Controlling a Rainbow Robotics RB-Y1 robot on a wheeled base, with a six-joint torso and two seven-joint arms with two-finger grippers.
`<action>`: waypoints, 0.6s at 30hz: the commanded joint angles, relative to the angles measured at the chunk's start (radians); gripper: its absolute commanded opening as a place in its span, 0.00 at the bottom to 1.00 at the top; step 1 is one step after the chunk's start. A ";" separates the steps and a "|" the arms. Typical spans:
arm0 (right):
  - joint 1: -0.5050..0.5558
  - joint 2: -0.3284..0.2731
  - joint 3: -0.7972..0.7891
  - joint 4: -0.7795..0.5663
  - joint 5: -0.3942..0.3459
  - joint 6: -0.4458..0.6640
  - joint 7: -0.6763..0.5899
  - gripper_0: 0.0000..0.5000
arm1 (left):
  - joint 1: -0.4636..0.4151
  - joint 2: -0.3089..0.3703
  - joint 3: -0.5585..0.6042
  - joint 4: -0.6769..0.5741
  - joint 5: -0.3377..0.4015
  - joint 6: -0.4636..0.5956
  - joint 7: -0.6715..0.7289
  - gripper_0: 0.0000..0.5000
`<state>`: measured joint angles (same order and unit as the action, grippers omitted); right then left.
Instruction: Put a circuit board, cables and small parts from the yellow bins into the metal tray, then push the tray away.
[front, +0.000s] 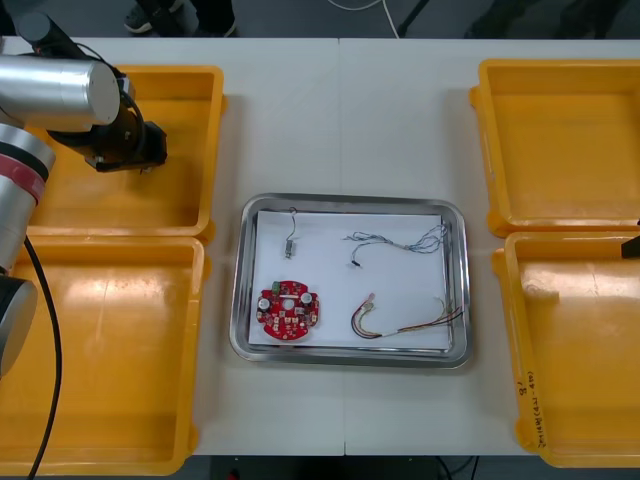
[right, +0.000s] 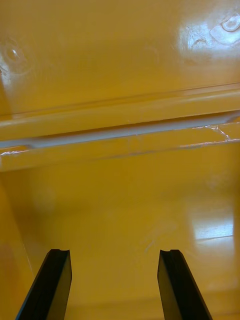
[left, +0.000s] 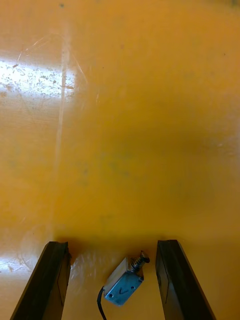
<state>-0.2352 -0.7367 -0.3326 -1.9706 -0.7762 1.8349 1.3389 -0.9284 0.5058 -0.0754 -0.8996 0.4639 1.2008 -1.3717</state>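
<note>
— In the far left bin (front: 190, 90), what is the left gripper (left: 112, 244) doing?
— It hangs over the bin floor with its fingers wide apart, gripping nothing. A small part (left: 124, 284) lies between them, touching neither.
— And the right gripper (right: 112, 252)?
— It is just as wide and empty, over a right bin (right: 120, 200), near where two bins meet.
— The tray (front: 238, 300)?
— It sits between the bins and holds a board (front: 290, 310), another part (front: 291, 240), a blue-white cable (front: 400, 242) and a red-yellow cable (front: 400, 322).
</note>
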 joint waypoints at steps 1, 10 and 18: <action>0.005 -0.009 -0.025 -0.010 -0.008 0.001 -0.049 1.00 | -0.049 -0.016 -0.007 0.002 0.006 -0.012 0.049 0.75; 0.004 -0.009 -0.026 -0.010 -0.008 0.001 -0.055 1.00 | -0.049 -0.018 -0.032 0.005 -0.002 -0.006 0.048 0.00; 0.004 -0.009 -0.026 -0.010 -0.008 0.001 -0.055 1.00 | -0.098 0.002 -0.032 -0.001 0.013 0.080 0.057 0.00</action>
<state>-0.2352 -0.7367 -0.3326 -1.9706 -0.7764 1.8349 1.3126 -0.9460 0.5045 -0.0832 -0.8941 0.4638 1.2281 -1.3717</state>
